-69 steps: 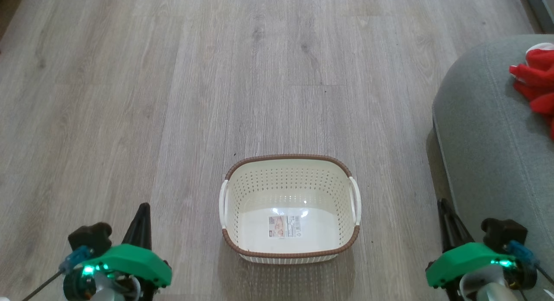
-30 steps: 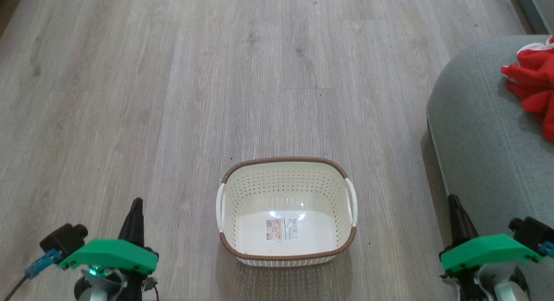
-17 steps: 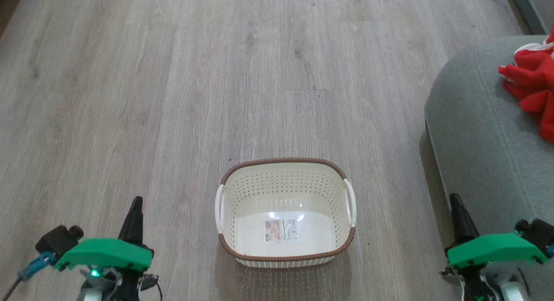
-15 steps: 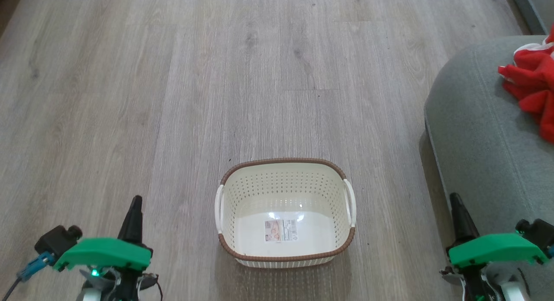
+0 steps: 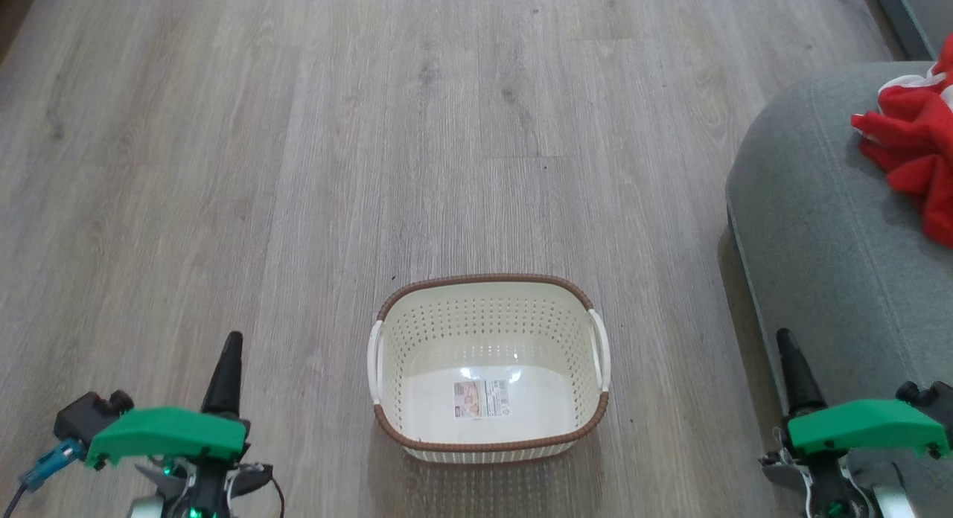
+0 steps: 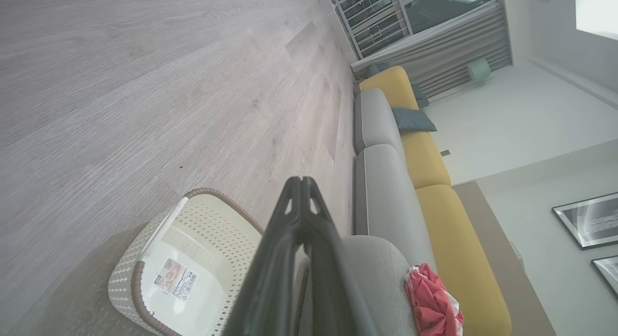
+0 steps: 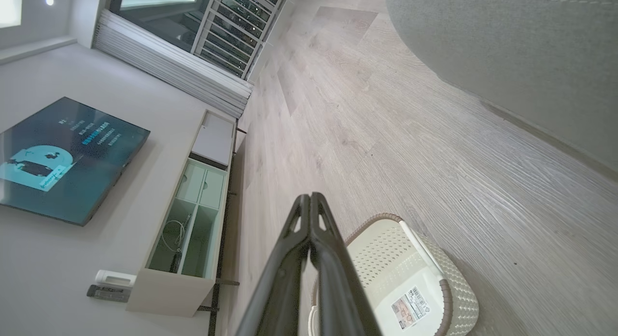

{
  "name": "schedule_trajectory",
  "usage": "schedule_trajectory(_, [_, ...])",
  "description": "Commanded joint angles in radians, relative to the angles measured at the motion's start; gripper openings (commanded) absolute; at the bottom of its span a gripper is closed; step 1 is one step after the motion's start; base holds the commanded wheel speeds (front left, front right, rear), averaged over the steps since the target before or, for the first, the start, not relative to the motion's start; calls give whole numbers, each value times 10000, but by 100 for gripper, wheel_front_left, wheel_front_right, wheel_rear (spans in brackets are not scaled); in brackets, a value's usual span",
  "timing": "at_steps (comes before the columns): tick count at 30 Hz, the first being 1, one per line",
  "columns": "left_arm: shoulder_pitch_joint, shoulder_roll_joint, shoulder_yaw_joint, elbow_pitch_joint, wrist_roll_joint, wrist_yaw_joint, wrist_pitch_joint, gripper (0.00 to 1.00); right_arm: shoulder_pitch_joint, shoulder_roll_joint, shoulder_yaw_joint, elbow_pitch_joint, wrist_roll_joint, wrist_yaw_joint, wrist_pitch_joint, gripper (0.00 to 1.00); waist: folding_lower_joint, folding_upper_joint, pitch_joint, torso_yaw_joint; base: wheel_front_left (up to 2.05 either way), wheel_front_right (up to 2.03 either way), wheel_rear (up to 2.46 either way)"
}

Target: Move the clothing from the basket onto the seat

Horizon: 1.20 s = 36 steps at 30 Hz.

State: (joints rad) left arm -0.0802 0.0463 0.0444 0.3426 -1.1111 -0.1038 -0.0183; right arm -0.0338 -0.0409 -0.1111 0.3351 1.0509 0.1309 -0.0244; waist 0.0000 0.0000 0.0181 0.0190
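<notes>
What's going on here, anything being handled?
Nothing is being handled right now. The red clothing lies on the grey-green seat, and the basket stands empty on the wood floor. The left gripper and right gripper are shut and empty, one either side of the basket. The move looks done.

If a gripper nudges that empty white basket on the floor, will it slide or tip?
The basket looks light: thin perforated plastic, nothing inside. It probably slides on the smooth wooden floor rather than tipping, being wide and low.

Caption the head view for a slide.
Basket empty on the floor, clothing on the seat, left gripper and right gripper shut.
</notes>
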Motion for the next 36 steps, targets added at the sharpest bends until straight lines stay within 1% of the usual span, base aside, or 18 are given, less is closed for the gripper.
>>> schedule_trajectory(1, [-337,50,305,-380,-312,-111,73,0,-565,-75,100,-414,350,0,108,0,0,0,-5,-6,0,0,0])
schedule_trajectory(36, [-292,42,613,-844,-3975,-235,1052,0,-704,-89,-2,-798,4457,-1,1107,0,0,0,-119,-151,0,0,0])
